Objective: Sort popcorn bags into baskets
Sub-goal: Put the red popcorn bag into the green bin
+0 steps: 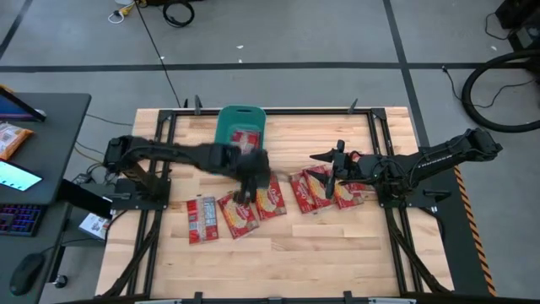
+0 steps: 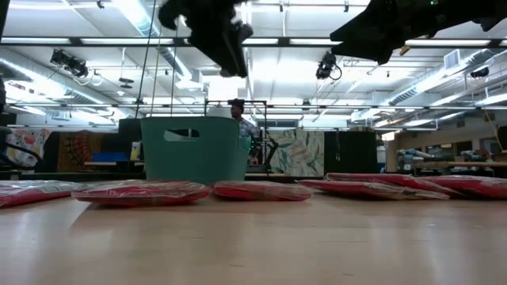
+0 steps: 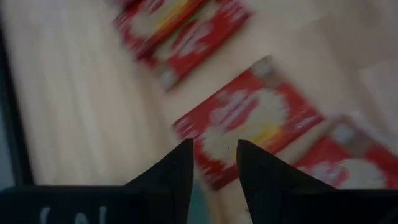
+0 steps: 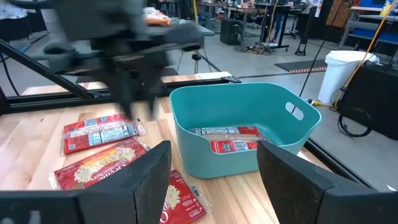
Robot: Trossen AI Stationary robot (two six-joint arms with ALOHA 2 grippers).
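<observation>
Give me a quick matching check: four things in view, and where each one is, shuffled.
1 basket
2 left gripper
3 right gripper
4 orange-and-white packet

A on the side desk
B above the right-hand bags
C holds one popcorn bag
D above the middle bags

Pairs: 1-C, 2-D, 3-B, 4-A.

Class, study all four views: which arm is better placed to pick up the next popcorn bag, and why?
Probably the left. Its pincer hangs empty, fingers slightly apart, above a popcorn bag near the teal basket. The right pincer, open and empty, hangs raised above the right-hand bags.
</observation>
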